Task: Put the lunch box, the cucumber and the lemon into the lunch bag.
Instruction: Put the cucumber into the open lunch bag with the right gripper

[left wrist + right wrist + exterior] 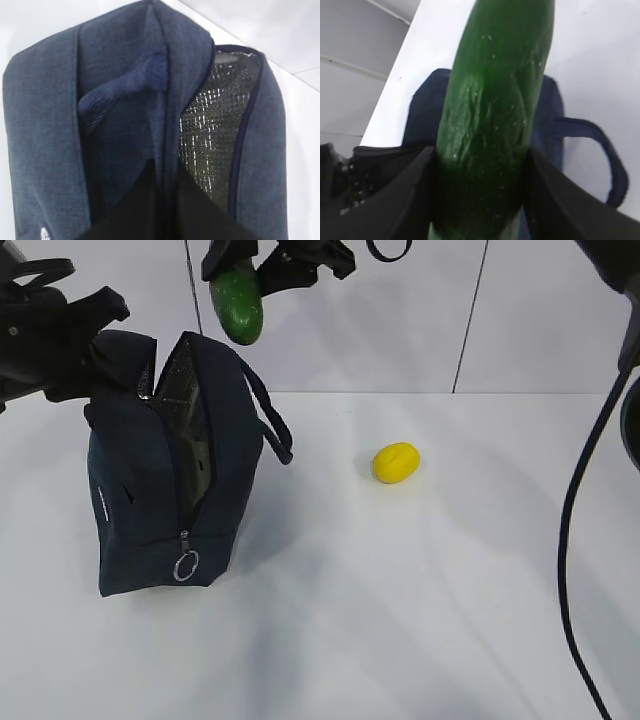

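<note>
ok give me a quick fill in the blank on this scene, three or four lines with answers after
1. The right gripper holds the ____ above the lunch bag.
2. The fruit lying alone on the table is the ____.
3. The left gripper is shut on the bag's upper ____.
4. The bag's zipper, with its silver ring pull, is ____.

Missing words: cucumber; lemon; edge; open
</note>
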Robot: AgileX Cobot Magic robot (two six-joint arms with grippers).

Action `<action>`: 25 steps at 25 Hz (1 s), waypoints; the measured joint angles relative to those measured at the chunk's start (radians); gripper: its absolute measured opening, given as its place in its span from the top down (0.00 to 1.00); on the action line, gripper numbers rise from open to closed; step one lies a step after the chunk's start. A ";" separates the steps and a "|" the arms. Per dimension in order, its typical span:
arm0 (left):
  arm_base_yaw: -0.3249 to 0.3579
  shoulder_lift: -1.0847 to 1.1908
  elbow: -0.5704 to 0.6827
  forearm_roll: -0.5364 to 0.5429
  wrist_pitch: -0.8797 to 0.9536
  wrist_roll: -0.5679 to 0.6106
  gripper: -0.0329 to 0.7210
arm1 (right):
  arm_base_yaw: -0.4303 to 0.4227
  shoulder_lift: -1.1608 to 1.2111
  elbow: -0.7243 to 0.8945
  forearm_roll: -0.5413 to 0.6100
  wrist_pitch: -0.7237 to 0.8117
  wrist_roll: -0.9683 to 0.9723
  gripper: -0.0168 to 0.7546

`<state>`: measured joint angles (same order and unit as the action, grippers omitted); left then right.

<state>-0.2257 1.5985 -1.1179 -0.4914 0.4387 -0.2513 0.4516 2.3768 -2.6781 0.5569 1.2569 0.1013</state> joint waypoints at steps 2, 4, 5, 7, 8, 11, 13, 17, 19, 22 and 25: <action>0.000 0.000 0.000 0.000 0.000 0.000 0.95 | 0.015 0.000 0.000 0.004 0.000 0.000 0.46; 0.000 0.000 0.000 0.000 -0.002 0.000 0.95 | 0.025 -0.008 0.008 0.010 0.002 0.000 0.46; 0.000 0.000 0.000 0.000 -0.002 0.000 0.95 | 0.030 -0.020 0.018 0.012 0.002 0.000 0.46; 0.000 0.000 0.000 0.000 -0.005 0.000 0.95 | 0.033 -0.046 0.053 0.013 0.002 0.000 0.46; 0.000 0.000 0.000 0.000 -0.007 0.000 0.95 | 0.032 -0.063 0.076 0.013 0.002 0.000 0.46; 0.000 0.000 0.000 0.000 -0.007 0.000 0.95 | 0.032 -0.113 0.163 0.016 0.002 0.000 0.46; 0.000 0.000 0.000 0.000 -0.008 0.000 0.95 | 0.036 -0.145 0.230 0.016 0.002 -0.006 0.46; 0.000 0.000 0.000 -0.001 -0.013 0.000 0.95 | 0.057 -0.193 0.340 0.012 0.002 -0.042 0.46; 0.000 0.000 0.000 -0.002 -0.015 0.000 0.95 | 0.072 -0.196 0.370 0.012 0.002 -0.059 0.46; 0.000 0.000 0.000 -0.002 -0.015 0.000 0.95 | 0.092 -0.196 0.383 0.010 0.002 -0.088 0.46; 0.000 0.000 0.000 -0.002 -0.016 0.000 0.95 | 0.117 -0.193 0.383 0.008 0.002 -0.109 0.46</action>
<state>-0.2257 1.5985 -1.1179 -0.4937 0.4232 -0.2513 0.5685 2.1842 -2.2946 0.5645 1.2591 -0.0077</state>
